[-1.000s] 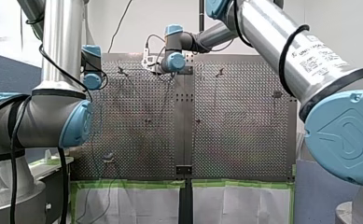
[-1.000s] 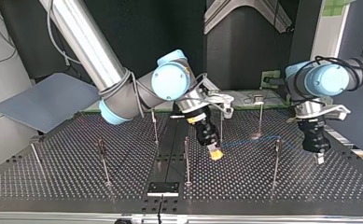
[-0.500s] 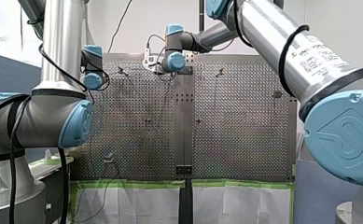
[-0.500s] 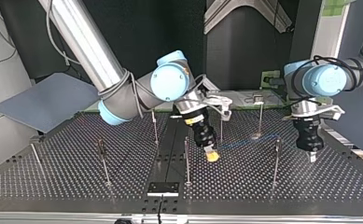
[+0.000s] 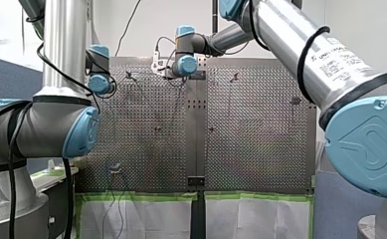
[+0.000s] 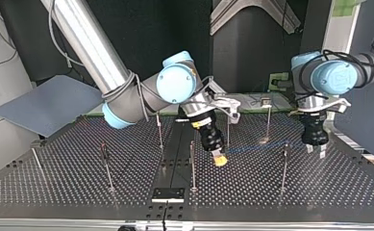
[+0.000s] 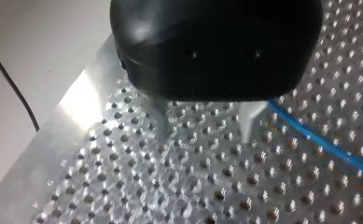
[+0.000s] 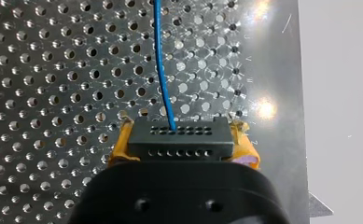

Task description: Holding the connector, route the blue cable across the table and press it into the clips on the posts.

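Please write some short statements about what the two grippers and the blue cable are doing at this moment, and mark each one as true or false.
1. My right gripper is shut on the black connector. True.
2. The blue cable comes out of the connector and runs ahead of that gripper. True.
3. My left gripper grips the blue cable. False: its fingers stand open with nothing between them, and the cable runs beside it above the perforated table.
4. My right gripper has white pads. False: its pads are yellow.
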{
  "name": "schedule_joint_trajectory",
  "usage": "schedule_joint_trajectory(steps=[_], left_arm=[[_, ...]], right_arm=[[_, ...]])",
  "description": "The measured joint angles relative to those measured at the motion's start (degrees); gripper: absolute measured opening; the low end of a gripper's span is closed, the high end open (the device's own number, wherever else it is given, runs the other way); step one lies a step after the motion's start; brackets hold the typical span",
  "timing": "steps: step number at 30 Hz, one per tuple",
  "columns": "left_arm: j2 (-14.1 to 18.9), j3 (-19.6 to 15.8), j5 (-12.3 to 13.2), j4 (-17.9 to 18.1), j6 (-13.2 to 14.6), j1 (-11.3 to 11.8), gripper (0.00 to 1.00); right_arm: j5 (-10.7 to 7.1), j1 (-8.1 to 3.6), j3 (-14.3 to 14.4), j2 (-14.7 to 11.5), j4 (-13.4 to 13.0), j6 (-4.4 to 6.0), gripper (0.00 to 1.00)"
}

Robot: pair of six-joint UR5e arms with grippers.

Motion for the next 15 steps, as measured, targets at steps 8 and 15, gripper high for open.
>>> schedule_joint_trajectory(steps=[8,15], left_arm=[[1.52,-1.1,3.26,-3.21,-2.97,-0.9,0.85],[1.8,-2.26,6.91,-4.02,-3.83,-1.57,0.85]], right_arm=[[0.12,0.16,-0.02,0.06,0.03,-0.09,0.0],[0.15,0.56,-0.01,0.05,0.14,-0.24,0.0]])
